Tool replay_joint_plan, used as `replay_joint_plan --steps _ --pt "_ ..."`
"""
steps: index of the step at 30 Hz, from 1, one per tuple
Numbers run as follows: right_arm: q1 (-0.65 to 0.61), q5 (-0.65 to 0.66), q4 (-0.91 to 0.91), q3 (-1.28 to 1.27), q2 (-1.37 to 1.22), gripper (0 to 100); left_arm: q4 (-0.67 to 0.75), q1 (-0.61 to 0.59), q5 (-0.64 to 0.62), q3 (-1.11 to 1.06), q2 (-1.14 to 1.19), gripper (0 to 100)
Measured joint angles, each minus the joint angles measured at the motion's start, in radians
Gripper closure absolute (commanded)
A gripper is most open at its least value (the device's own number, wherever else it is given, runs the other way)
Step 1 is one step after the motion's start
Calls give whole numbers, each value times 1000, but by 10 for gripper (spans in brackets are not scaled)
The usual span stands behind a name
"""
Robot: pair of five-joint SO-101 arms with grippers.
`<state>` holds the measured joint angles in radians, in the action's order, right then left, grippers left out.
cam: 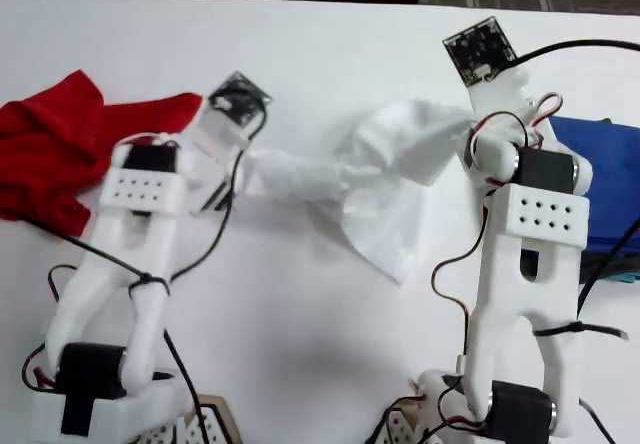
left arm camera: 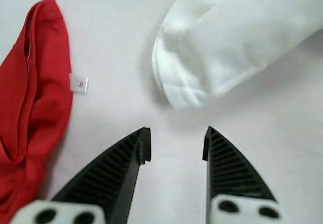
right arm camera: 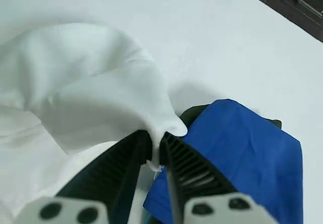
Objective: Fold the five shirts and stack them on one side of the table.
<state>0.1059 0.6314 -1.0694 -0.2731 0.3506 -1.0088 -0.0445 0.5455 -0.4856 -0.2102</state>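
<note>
Bench is carrying red shirt & blue shirt; R pincer is gripping white shirt, L pincer is hanging open nearby.

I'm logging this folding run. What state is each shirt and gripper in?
white shirt: unfolded, bunched, one edge pinched by the right gripper.
red shirt: crumpled, unfolded, lying loose.
blue shirt: flat, apparently folded.
left gripper: open, empty.
right gripper: shut on the white shirt.

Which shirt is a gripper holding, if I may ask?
The white fabric shirt, pinched by the right gripper; the crumpled red shirt and blue shirt lie free.
</note>
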Motion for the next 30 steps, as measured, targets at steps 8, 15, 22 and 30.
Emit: replay_joint_plan --steps 8,15,22,30 --pt "-2 0 6 -6 2 978 238 5 98 -126 0 768" --pt "-2 -32 -2 -6 2 978 296 6 107 -127 21 758" --pt "-2 -35 -2 -6 2 978 328 9 109 -84 224 762" --pt "-2 -35 -2 -6 2 978 218 11 106 104 341 925"
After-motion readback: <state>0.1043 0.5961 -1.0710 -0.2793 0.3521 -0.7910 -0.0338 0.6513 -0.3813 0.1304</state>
